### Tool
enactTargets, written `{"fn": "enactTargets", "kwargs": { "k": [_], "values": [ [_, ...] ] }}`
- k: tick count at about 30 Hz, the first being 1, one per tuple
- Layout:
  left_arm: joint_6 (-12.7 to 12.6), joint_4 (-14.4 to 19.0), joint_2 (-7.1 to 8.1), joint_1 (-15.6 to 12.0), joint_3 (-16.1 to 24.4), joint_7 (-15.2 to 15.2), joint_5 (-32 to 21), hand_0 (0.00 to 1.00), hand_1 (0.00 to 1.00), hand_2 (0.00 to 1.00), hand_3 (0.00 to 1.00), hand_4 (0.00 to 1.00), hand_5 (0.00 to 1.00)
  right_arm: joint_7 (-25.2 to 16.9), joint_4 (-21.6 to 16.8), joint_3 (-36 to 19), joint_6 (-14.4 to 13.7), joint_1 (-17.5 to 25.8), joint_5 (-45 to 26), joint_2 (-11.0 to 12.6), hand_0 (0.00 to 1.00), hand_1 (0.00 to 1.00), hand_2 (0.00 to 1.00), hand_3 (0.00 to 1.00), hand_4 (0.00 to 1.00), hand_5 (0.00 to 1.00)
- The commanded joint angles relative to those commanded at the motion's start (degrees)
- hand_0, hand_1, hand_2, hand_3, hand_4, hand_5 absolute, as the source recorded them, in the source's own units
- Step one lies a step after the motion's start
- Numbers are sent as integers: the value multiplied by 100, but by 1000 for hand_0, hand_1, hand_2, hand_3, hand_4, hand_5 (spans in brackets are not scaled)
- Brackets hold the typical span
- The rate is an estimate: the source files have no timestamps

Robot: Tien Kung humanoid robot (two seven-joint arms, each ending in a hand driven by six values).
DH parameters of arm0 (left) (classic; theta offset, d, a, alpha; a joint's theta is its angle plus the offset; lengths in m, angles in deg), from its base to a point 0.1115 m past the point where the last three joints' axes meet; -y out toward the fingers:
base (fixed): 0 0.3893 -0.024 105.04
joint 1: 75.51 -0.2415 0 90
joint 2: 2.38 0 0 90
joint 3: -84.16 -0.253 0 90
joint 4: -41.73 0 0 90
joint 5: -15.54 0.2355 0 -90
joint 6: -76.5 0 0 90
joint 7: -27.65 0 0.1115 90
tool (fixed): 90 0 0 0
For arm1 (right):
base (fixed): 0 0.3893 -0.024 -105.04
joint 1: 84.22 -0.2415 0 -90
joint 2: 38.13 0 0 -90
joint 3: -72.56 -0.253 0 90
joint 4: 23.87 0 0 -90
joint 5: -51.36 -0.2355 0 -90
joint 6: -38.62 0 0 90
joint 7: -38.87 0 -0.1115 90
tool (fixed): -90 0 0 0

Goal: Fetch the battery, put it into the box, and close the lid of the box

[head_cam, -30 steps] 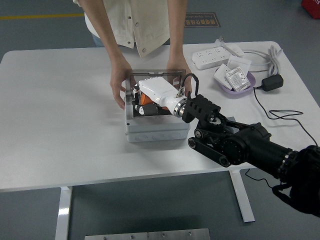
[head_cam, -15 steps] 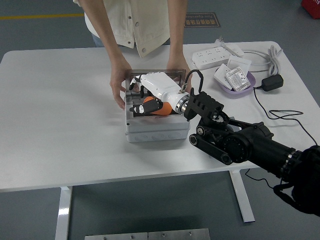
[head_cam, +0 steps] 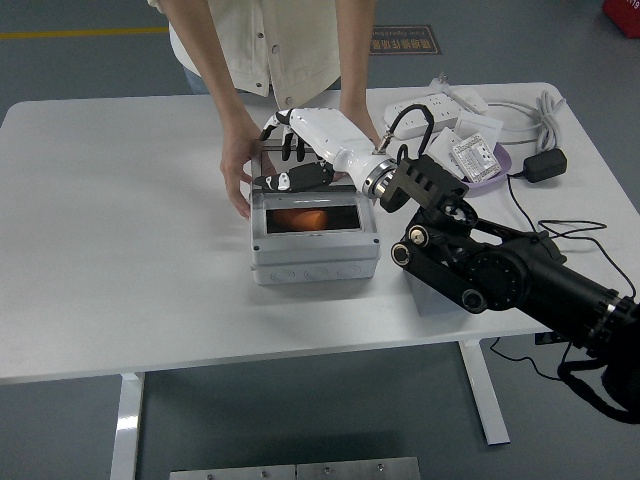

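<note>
white table (head_cam: 120,250), grey floor (head_cam: 90,65), yellow floor line (head_cam: 80,33)

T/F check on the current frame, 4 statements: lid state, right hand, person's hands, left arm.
1. The box lid is raised off the opening. True; something orange shows inside.
2. The right hand is at the lid's far edge. True.
3. The person's hands are off the table. False; one hand rests against the box's left side.
4. The left arm reaches over the box. False; it isn't in view.
</note>
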Motion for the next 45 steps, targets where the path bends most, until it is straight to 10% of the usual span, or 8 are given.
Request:
{"fn": "enactTargets", "kwargs": {
  "k": [7,18,22,24,25,30,31,45],
  "values": [
    [7,0,16,23,-76,7,-47,643,747,617,554,703,238,43,154,-79,113,-314,-184,68,191,332,410,599,913,400],
    [32,0,67,39,10,46,94,643,747,617,554,703,238,-168,1438,350,88,-764,-540,-243,195,333,408,597,914,405],
    [36,0,73,45,42,55,129,643,747,617,554,704,238,-214,1747,415,76,-830,-670,-304,305,397,429,619,952,544],
    [36,0,75,46,58,58,144,643,747,617,554,704,238,-225,1803,437,69,-843,-714,-314,305,397,429,619,952,544],
    [36,0,76,46,67,59,154,643,747,617,554,703,238,-230,1830,452,63,-846,-740,-323,636,507,531,636,982,699],
    [31,0,80,49,62,55,144,643,747,617,554,703,238,-237,1892,520,38,-834,-834,-366,636,507,531,636,982,699],
    [30,0,79,51,50,52,131,643,747,617,554,704,238,-241,1897,531,28,-828,-847,-374,775,633,634,640,989,777],
    [13,0,71,66,-21,27,35,643,747,617,554,703,238,-166,1749,726,-34,-712,-894,-380,764,618,620,620,998,944]
  ]
}}
